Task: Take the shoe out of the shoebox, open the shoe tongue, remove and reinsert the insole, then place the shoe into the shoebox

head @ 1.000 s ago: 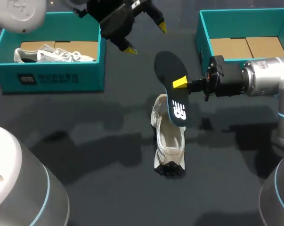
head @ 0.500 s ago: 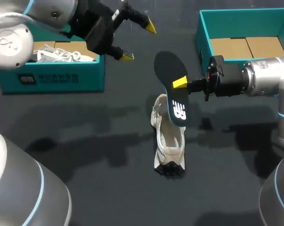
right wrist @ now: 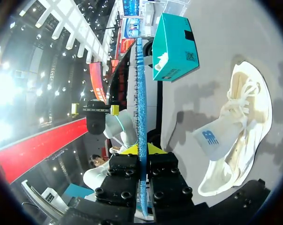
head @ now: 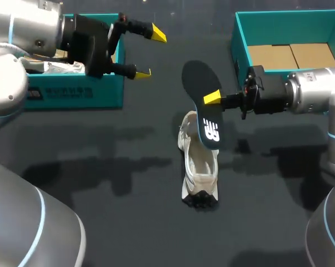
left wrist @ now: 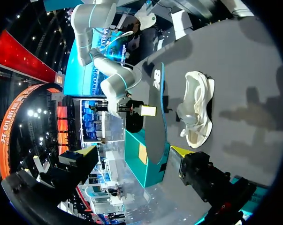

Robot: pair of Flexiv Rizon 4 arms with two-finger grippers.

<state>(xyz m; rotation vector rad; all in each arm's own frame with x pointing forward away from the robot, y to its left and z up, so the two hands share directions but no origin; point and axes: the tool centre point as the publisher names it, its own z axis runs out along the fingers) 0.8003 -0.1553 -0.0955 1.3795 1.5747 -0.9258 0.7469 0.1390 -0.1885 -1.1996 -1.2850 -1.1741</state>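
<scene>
swung left end effector (head: 150, 54) toward left, fingers apart. holds insole (head: 196, 78) clamped in right end effector (head: 211, 98) above shoe (head: 199, 167), mid-frame on counter (head: 100, 167). two-sided grip plain only from right wrist; far finger hidden overhead.

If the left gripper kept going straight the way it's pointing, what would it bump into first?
Probably the insole, which the right gripper holds up over the shoe. The left gripper points at it with open fingers, and its wrist view shows it straight ahead. Height is hard to judge.
</scene>
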